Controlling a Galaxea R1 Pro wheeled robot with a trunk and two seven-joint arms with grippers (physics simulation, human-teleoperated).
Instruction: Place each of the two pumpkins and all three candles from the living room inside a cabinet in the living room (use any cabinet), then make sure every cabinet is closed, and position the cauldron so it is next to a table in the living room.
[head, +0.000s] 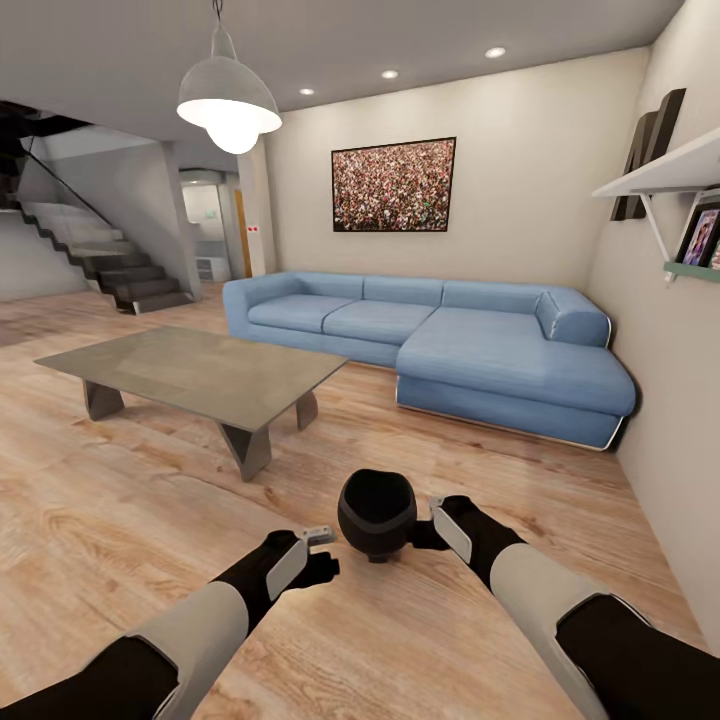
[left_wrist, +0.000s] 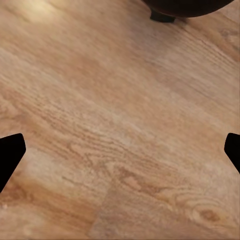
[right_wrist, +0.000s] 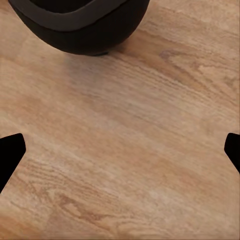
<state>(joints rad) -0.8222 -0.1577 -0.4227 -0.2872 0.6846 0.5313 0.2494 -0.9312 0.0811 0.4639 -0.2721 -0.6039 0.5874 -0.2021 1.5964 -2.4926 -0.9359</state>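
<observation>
1. Standing on the wooden floor (head: 120, 520) between the two arms, the cauldron (head: 377, 515) sat just ahead of the robot, well apart from the desk (head: 200, 375) farther off to the left; the step in hand looked like moving the pot over beside that desk.
2. The left tool (head: 322, 552) hung just beside the pot's left flank, and the right tool (head: 438, 522) sat close against its right flank; both wrist views showed the fingertips spread wide at the picture edges with bare floor between them, so both tools were released and grasped nothing.
3. To do the step well, I judged that both tools should close in on opposite sides of the round body at the same level, pressing evenly; an uneven squeeze on so smooth a curve could let it slip or roll away.
4. The pot was glossy black, round-bellied, with a wide mouth and a duller band at the rim (right_wrist: 75, 17); a small stubby foot (left_wrist: 162, 17) showed under it in the left wrist view.
5. The floor was light oak plank with strong grain; the desk had a flat grey stone-look top on angled slab legs; behind it stood a blue cushioned sofa (head: 450, 340).
</observation>
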